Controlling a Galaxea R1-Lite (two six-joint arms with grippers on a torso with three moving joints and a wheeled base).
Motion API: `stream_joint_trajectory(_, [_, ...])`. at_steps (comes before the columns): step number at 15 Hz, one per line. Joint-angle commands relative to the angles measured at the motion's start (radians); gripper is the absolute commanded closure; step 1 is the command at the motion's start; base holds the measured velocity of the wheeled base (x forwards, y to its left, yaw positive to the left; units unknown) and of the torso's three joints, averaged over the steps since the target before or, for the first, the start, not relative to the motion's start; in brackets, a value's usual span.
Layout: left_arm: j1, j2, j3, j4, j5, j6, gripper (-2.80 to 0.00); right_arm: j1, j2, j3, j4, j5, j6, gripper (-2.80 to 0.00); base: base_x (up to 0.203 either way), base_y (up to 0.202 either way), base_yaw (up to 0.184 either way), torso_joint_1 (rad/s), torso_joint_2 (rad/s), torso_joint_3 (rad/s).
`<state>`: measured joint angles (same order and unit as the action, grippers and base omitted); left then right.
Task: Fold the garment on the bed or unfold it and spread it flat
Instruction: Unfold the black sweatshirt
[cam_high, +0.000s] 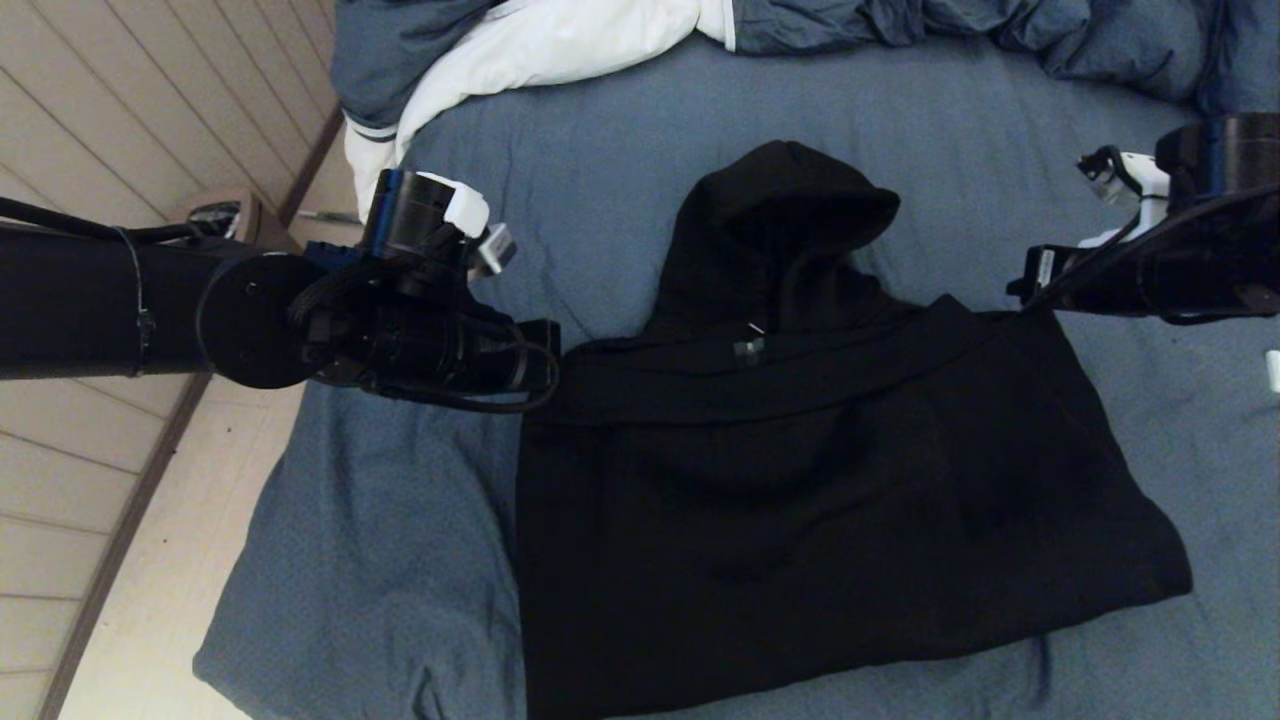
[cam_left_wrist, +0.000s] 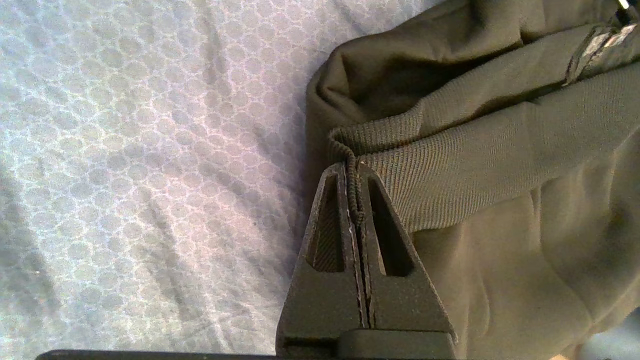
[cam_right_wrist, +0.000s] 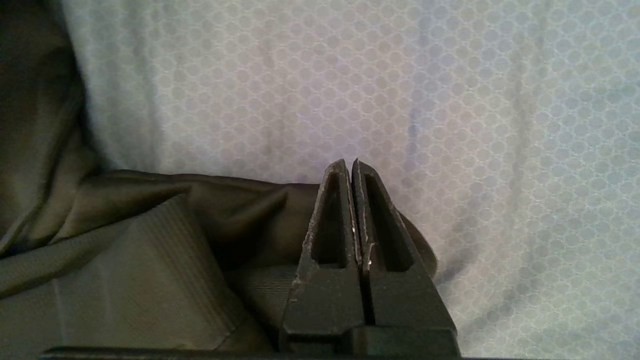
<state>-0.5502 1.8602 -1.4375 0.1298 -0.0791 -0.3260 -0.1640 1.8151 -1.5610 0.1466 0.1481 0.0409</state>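
A large black hooded sweatshirt (cam_high: 800, 480) lies folded over itself in the middle of the wide bed (cam_high: 400, 560) with its blue-grey, finely patterned sheet, the hood pointing toward the crumpled blue-grey duvet with white lining (cam_high: 560, 40) at the far end.

The left gripper (cam_left_wrist: 356, 172) sits at the left corner of the folded garment. Its jaws are pressed together on the ribbed edge of the fabric, a thin ridge of stitched seam (cam_left_wrist: 353, 190) caught between them; the ribbed band runs away from the jaws across the cloth, and bare sheet lies on their other side.

The right gripper (cam_right_wrist: 348, 167) is at the opposite corner. Its jaws are also pressed tight, with no gap showing. The black cloth bunches beneath and beside them, but whether any fabric is pinched between the tips I cannot tell. Beyond the tips there is only sheet.
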Motion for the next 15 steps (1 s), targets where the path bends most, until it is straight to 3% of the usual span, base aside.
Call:
stream_joint_trajectory(1, [0.000, -0.008, 0.000, 0.001, -0.001, -0.002, 0.00, 0.000, 0.006, -0.002, 0.001, 0.001, 0.001, 0.00, 0.000, 0.000, 0.000, 0.000, 0.00, 0.000])
stream_joint_trajectory(6, [-0.048, -0.093, 0.025, 0.007, -0.003, -0.009, 0.00, 0.001, 0.001, 0.002, 0.001, 0.001, 0.001, 0.00, 0.000, 0.000, 0.000, 0.000, 0.00, 0.000])
stream_joint_trajectory(10, [-0.189, -0.287, 0.191, 0.052, -0.002, -0.032, 0.00, 0.003, -0.005, 0.006, 0.001, 0.002, 0.002, 0.00, 0.000, 0.000, 0.000, 0.000, 0.00, 0.000])
stream_joint_trajectory(15, [-0.358, -0.482, 0.356, 0.239, -0.007, -0.120, 0.00, 0.001, -0.003, 0.001, 0.001, 0.002, 0.001, 0.00, 0.000, 0.000, 0.000, 0.000, 0.00, 0.000])
